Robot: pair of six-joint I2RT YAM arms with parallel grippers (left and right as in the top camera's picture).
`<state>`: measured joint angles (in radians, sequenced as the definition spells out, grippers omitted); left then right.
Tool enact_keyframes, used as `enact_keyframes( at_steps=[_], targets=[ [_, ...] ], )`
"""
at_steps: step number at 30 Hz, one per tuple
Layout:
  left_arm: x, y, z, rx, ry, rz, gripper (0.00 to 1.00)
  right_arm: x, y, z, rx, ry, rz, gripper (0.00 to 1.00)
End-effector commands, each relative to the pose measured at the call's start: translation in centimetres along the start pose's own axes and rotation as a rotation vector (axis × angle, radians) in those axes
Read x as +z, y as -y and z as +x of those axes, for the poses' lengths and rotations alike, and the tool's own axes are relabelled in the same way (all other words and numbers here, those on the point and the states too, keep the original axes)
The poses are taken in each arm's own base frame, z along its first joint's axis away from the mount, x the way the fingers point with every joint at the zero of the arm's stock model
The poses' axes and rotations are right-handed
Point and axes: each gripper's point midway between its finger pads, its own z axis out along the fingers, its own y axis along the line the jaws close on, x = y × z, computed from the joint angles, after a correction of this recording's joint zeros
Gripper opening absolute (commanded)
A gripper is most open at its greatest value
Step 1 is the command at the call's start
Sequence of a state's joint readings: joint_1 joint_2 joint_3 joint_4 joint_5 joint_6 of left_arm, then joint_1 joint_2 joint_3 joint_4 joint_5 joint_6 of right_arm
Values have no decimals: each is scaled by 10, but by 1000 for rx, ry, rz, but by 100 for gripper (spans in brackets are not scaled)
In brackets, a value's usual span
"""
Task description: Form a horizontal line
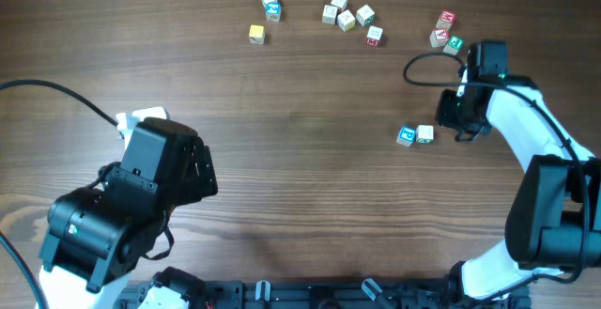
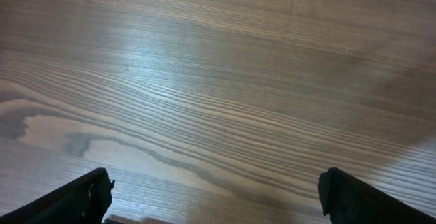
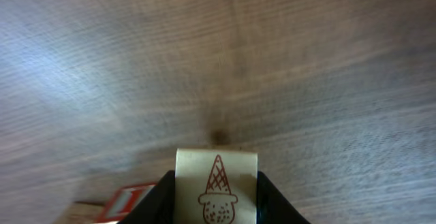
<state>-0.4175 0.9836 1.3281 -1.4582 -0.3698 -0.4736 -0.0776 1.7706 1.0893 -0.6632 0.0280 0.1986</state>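
**Overhead:** row [image 1: 416,135] of two, blue cube [image 1: 406,136] touching cream cube [image 1: 425,133], runs left-right on right half of table [image 1: 300,206]. Right gripper [image 1: 460,119] sits just beside row's right end, cream cube facing it; its load is hidden here. Loose cubes [image 1: 346,16] well apart, toward far edge.

**Left wrist:** left gripper [image 2: 214,176] spread wide, empty. Only bare wood below, row out of view.

**Right wrist:** fingers pinch ice-cream cube [image 3: 216,186]. Red-faced cube [image 3: 126,200] partly seen lower left. Judgement: right arm nearer; held cube belongs leftward, on row's axis, against cream cube.
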Motion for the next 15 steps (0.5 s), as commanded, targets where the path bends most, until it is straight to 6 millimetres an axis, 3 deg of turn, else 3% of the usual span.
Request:
enact_keyframes(
  at_steps=[1,2,4,5,6,10,14,15],
  targets=[
    [1,-3,-1,-16,4,-14,100,11,9,11,-11,-16,40,26],
    [1,-3,-1,-16,3,-14,100,11,10,10,-11,-15,45,31],
    [1,-3,-1,-16,3,-14,100,11,10,10,-11,-14,47,59],
    [1,-3,-1,-16,3,-14,100,9,10,9,-11,-14,47,76],
    [1,-3,-1,-16,3,-14,100,7,10,8,-10,-16,47,100],
    [1,-3,-1,-16,3,-14,100,-33,16,-12,37,-22,103,100],
    [1,-3,-1,-16,3,-14,100,-111,18,-51,44,77,127,100],
    [1,-3,-1,-16,3,-14,100,-142,15,-59,50,121,103,100]
  ],
)
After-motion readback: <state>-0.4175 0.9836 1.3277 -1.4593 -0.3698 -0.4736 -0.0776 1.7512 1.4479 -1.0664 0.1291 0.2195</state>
